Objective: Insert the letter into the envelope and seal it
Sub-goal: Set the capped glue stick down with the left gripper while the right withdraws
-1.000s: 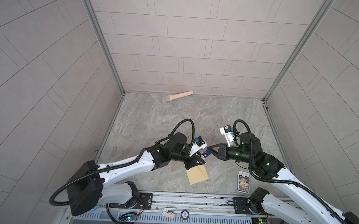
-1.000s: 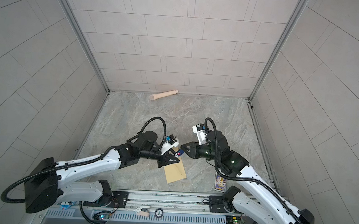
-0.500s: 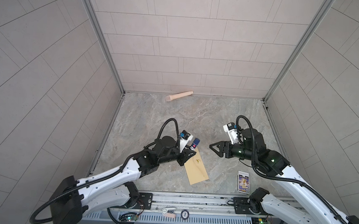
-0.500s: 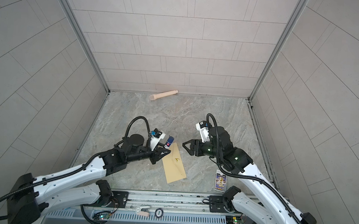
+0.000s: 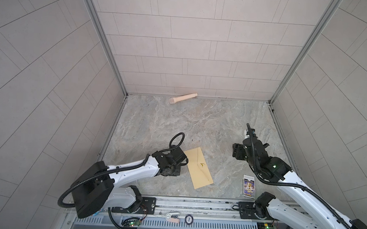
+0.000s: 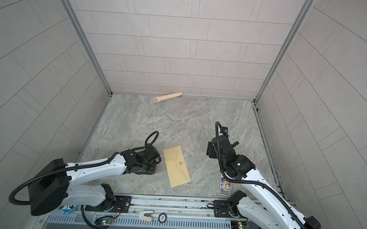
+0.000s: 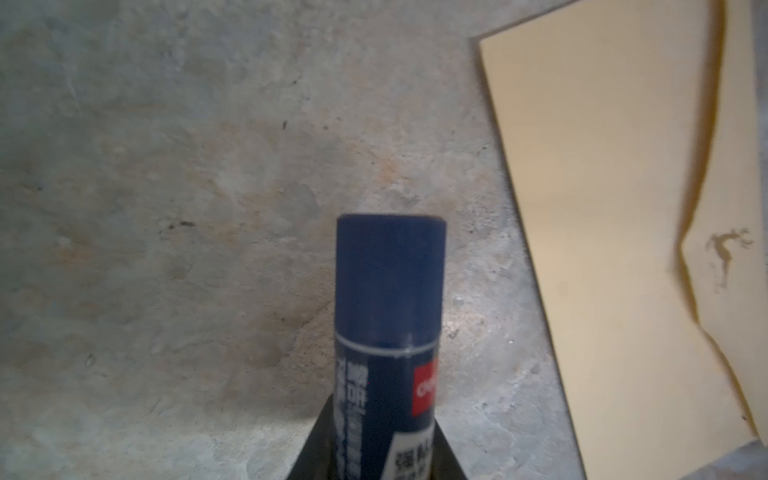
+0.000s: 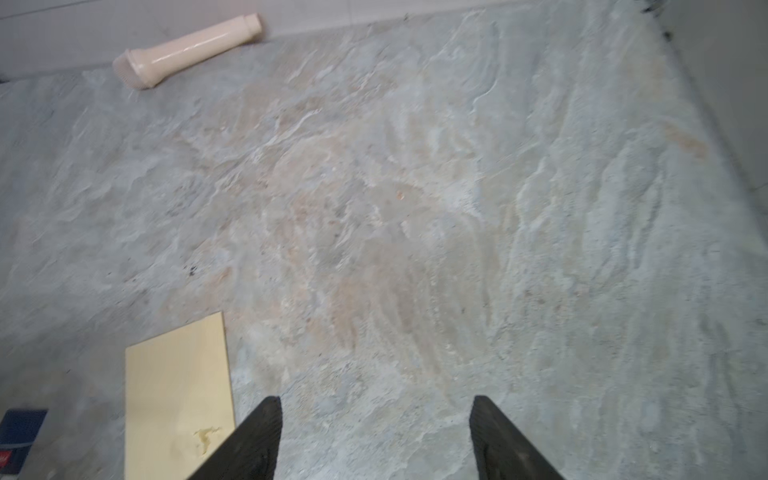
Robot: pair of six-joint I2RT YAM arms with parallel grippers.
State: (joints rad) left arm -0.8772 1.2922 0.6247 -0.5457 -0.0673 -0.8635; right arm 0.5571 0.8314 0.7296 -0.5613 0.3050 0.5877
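Gripping a capped glue stick, the left pincer hangs just beside the envelope, which lies flat between it and the spread, empty right pincer; no letter shows, probably inside, so sealing seems underway and pressing the flap likely follows.

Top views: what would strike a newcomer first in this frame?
The yellow-tan envelope lies flat on the stone table between the arms, flap folded down, a small deer emblem near its tip. The left gripper holds a capped blue glue stick beside it; the right gripper stands open over bare stone. A cream tube lies by the back wall.
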